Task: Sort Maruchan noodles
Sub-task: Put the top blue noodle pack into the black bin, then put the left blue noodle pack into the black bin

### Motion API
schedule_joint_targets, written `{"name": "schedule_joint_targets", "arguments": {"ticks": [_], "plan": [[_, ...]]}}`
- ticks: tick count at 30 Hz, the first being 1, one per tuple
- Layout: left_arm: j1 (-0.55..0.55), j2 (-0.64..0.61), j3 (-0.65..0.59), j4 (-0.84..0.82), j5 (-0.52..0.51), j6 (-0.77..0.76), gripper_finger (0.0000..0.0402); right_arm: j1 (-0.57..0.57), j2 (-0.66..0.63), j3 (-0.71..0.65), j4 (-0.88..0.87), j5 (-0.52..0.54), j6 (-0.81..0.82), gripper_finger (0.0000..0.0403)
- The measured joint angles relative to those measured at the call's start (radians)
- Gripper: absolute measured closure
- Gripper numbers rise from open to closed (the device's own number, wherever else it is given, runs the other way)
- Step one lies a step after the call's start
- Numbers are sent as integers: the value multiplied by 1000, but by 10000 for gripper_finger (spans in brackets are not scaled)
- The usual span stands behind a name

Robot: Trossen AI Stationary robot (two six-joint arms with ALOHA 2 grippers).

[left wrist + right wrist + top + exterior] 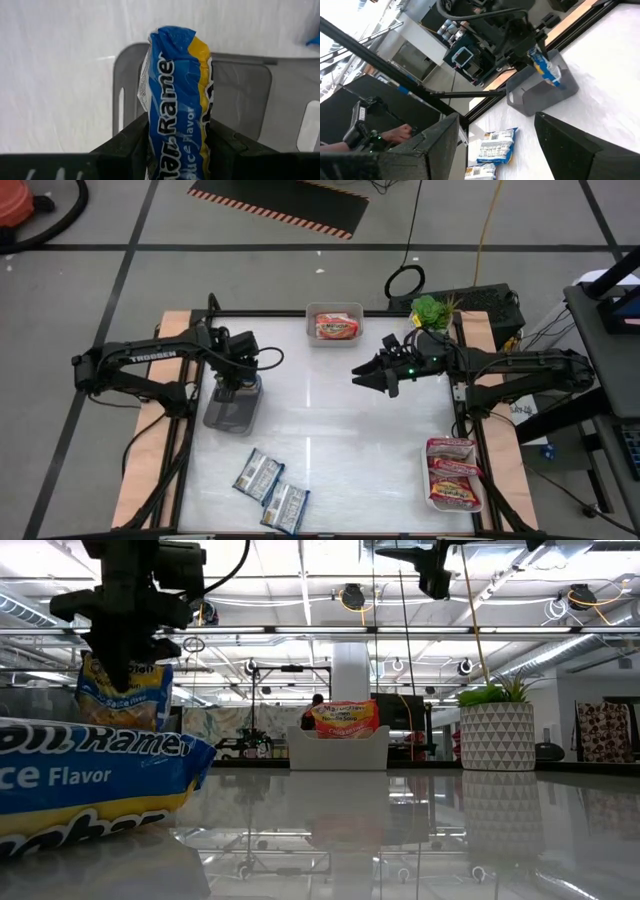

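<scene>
Table: white glossy table top (330, 410) inside a black frame with wooden side rails, grey floor all round.
High view, left gripper (237, 385): poised directly over the grey plastic tray (222, 417), closed on a blue-and-yellow noodle packet that barely shows beneath it.
High view, loose packets: two blue-silver flat plastic packets (272, 492) lying on the table nearer the front edge than that gripper, well apart from it.
High view, sorted piles: orange-red packet (337, 327) in the clear tray at the far edge; maroon-and-silver packets (453, 475) in the white tray below the right gripper (375, 377).
Low view: held blue-and-yellow noodle packet (123, 690) hanging upright from dark fingers, clear of the table; another blue packet fills the near corner.
Left wrist view: fingers (132, 142) pinching the packet's broad faces, about half spread; tray floor straight ahead, bare where visible.
Right wrist view: right fingers held wide with nothing between them, waiting above mid-table; far off, the left arm holds its packet over the tray.
Step in hand: likely placing a blue packet into the grey tray.
Next move calls for: lowering between the tray walls, then letting go so the packet falls flat rather than leaning on the rim.
</scene>
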Motion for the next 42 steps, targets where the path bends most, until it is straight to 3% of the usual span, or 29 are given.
{"name": "schedule_joint_targets", "arguments": {"ticks": [6,10,17,23,29,34,42], "plan": [[0,0,-24,25,-24,-3,248,17,0,0,0,0,0,149],[0,0,-34,43,-47,8,226,17,0,0,0,1,0,149],[-5,0,-36,86,-129,13,124,17,0,0,0,1,3,149],[-4,0,-29,73,-246,-111,39,17,0,0,0,1,11,149],[-11,0,23,42,-227,-384,15,17,0,0,0,5,19,149],[-59,0,64,45,-67,-661,25,17,0,0,0,11,19,149],[-240,0,102,-31,59,-1276,58,17,0,0,0,59,19,149]]}}
